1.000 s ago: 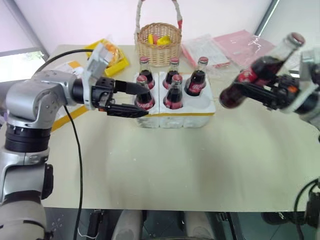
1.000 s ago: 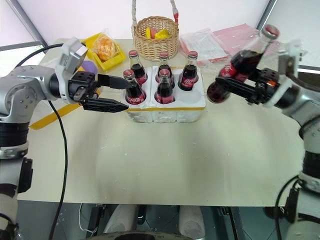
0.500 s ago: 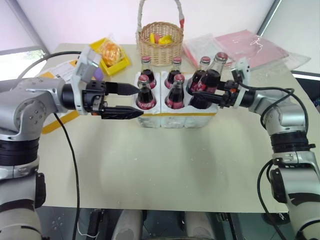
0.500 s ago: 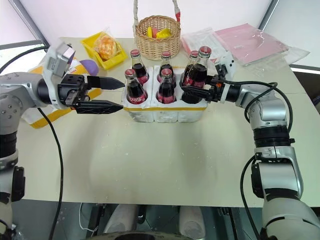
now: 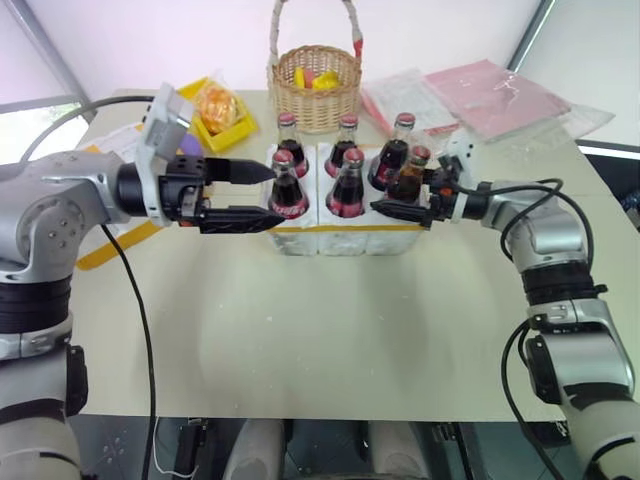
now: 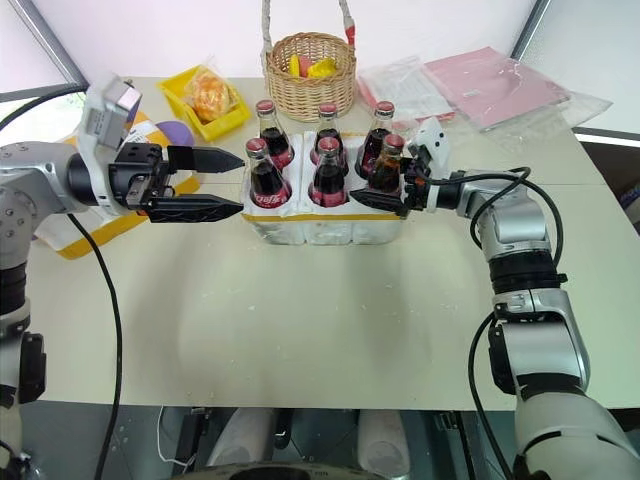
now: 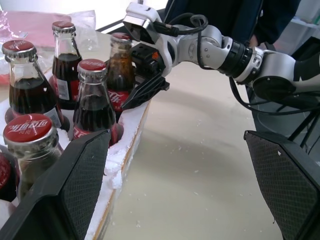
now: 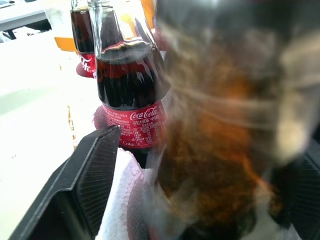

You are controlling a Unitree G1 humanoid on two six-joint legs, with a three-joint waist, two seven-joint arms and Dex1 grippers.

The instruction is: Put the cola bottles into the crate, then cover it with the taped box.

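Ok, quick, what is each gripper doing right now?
Left gripper: open, holding nothing, beside the crate.
Right gripper: open around the sixth cola bottle, which sits in its well.

The crate sits on the desk between the two pairs of fingers. Six cola bottles stand in its wells, three in the near row and three behind. The near bottle at the right end stands between the right fingers, which lie spread at either side of it. The near bottle at the left end stands just past the tips of the left fingers, which also lie apart. A basket stands beyond the crate, farther from both pairs of fingers.
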